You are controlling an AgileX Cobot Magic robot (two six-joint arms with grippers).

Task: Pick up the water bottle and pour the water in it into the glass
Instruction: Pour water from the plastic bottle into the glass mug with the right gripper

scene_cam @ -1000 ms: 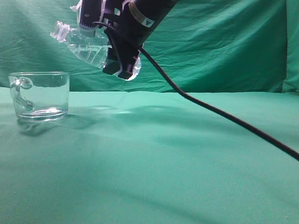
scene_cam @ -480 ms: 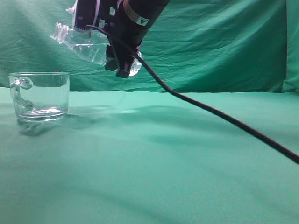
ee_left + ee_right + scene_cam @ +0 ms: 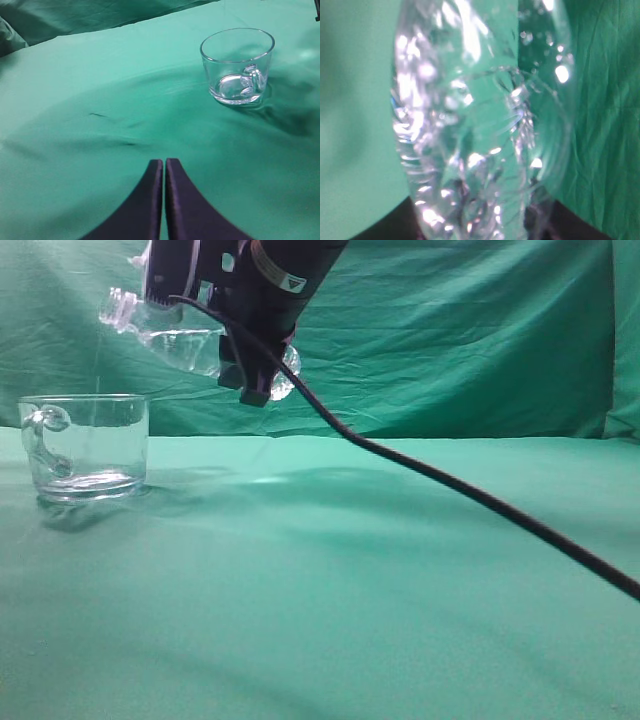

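Observation:
The clear water bottle (image 3: 185, 340) hangs in the air at the upper left, tilted with its open neck to the left, above the glass's rim. My right gripper (image 3: 250, 380) is shut on its ribbed body. In the right wrist view the bottle (image 3: 480, 130) fills the frame between the dark jaws (image 3: 480, 227). The glass (image 3: 88, 445) stands upright on the green cloth, handle to the left, with a little water at its bottom. A faint thin line runs from below the bottle's mouth down into the glass. My left gripper (image 3: 164, 165) is shut and empty, well short of the glass (image 3: 237, 65).
A black cable (image 3: 480, 500) trails from the right arm down across the right half of the table. Green cloth (image 3: 330, 580) covers the table and hangs as a backdrop (image 3: 470, 330) behind.
The right gripper has lifted the bottle's base end and shifted it a little left, so the bottle lies closer to level with its mouth over the glass. The left gripper's earlier state is not shown.

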